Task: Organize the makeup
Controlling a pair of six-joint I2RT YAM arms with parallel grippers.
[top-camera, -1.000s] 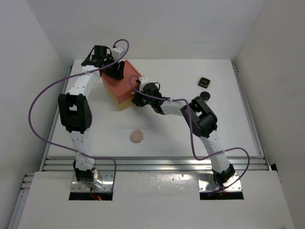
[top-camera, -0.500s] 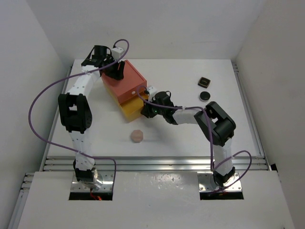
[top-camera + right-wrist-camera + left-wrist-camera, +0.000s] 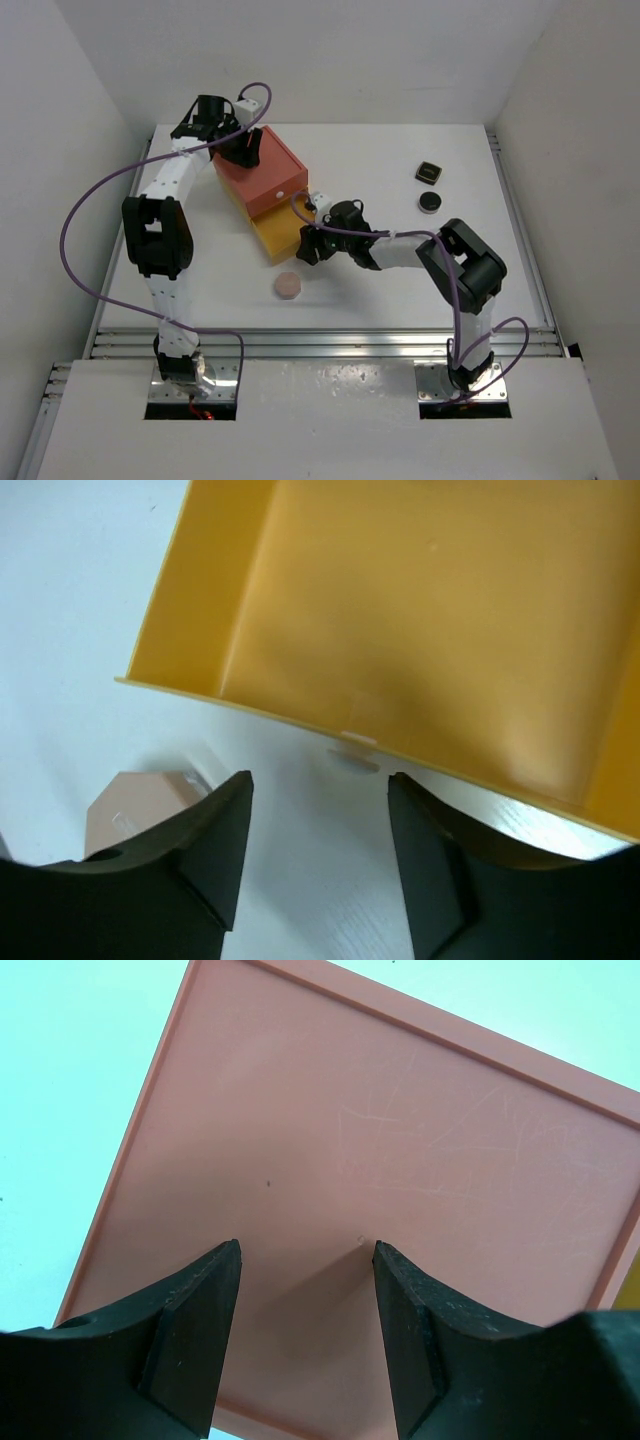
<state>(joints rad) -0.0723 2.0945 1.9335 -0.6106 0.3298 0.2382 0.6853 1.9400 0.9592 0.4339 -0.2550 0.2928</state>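
Note:
The peach octagonal compact (image 3: 289, 286) lies on the table in front of the drawer box and also shows in the right wrist view (image 3: 135, 805). The black square compact (image 3: 429, 172) and the black round compact (image 3: 430, 202) lie at the far right. The bottles and the vial are out of view. My right gripper (image 3: 308, 248) (image 3: 320, 780) is open and empty, just in front of the pulled-out yellow drawer (image 3: 278, 232) (image 3: 420, 610), which is empty. My left gripper (image 3: 243, 150) (image 3: 306, 1250) is open over the top of the orange box (image 3: 265, 165) (image 3: 400, 1160).
A small white knob (image 3: 352, 742) sits on the drawer's front edge, just beyond my right fingertips. The box stands at the far left of the white table (image 3: 400, 280). White walls close in the table on three sides.
The yellow drawer has slid out of the orange box toward the front, with my right gripper moving back with it. The right gripper now stands open just off the knob. The left arm has not moved.

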